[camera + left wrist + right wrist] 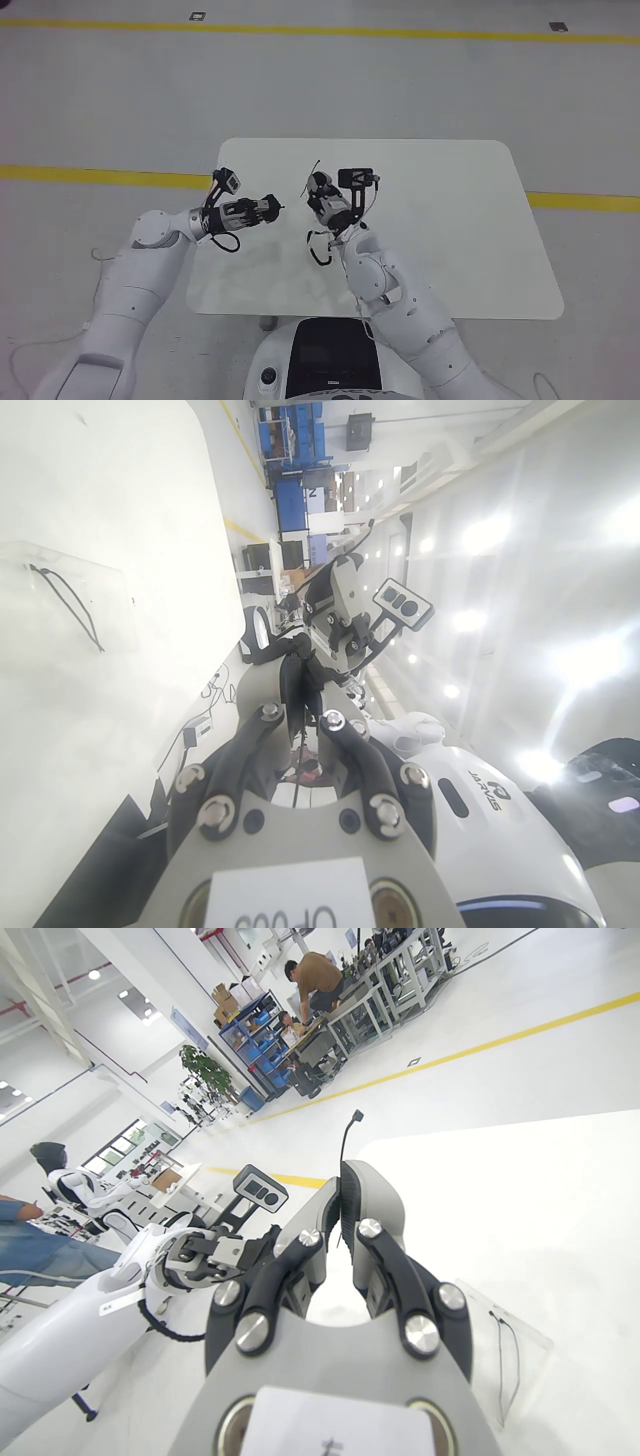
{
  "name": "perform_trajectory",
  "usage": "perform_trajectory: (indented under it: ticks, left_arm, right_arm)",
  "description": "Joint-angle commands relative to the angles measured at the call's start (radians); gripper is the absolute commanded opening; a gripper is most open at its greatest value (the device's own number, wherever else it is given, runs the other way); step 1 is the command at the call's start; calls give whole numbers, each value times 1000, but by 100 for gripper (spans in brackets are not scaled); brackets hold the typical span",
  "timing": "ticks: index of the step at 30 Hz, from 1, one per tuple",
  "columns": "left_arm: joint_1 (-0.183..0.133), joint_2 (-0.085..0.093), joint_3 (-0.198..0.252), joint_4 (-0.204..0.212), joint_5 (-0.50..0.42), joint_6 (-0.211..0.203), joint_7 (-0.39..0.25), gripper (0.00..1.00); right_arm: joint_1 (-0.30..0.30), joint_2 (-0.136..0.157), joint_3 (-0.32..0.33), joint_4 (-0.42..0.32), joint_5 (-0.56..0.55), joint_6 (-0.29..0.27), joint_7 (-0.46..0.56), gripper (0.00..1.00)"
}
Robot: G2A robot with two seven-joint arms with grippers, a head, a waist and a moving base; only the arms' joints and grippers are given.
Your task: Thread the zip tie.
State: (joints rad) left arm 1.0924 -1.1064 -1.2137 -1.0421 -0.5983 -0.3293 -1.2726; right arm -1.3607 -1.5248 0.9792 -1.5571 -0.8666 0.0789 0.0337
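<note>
1. The zip tie (346, 1138) is off the bench (450, 220), held in the air over its left half. It stands almost straight, with its square head at the free end and a short length of the tail running back between the fingers that hold it. It forms no loop, and the tail is nowhere near the head.
2. The right gripper (342, 1170) has its fingers (372, 1198) clenched on the strap partway along. The grasp looks firm and the strap is pinched flat between the ribbed pads.
3. The left gripper (299, 672) hangs over the same left half of the bench, nearer its left edge. It points toward the tie but is apart from it. Its fingers (257, 700) are pressed together, and I cannot tell whether anything lies between them.
4. A clear sheet (530, 1343) lies flat on the bench with a thin black loop (499, 1358) on it, untouched by either arm.
5. My judgement is that the pickup is done and the threading itself has not begun. What is left is to take the free tail in the other fingers, bend it round to the head, line the tip up with the slot and push it through. That lining-up is the delicate part, since the strap is thin and springy
</note>
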Motion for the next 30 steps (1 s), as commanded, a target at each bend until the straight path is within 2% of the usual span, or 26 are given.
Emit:
perform_trajectory:
  ticks: [1, 4, 15, 19, 27, 30]
  left_arm:
    - [-1, -2, 12, 0, 0, -5, 10, 0]
    - [-3, -4, 29, -4, 10, -11, 20, 0]
    - [-5, -3, 26, -9, 20, -11, 33, 0]
    - [14, -3, 38, -29, 28, 5, 73, 0]
    - [15, 1, 43, -17, 23, -4, 85, 0]
    - [13, 2, 46, -14, 18, -10, 89, 0]
  right_arm:
    - [4, -2, -6, 7, 3, 8, -8, 0]
    - [9, -4, -15, 15, -11, 2, -30, 0]
    - [9, -4, -15, 15, -11, 2, -30, 0]
    - [8, -4, -14, 16, -11, 1, -31, 0]
    - [-3, -5, -15, 17, -25, 15, -43, 0]
    - [-9, -4, -15, 8, -19, 3, -43, 0]
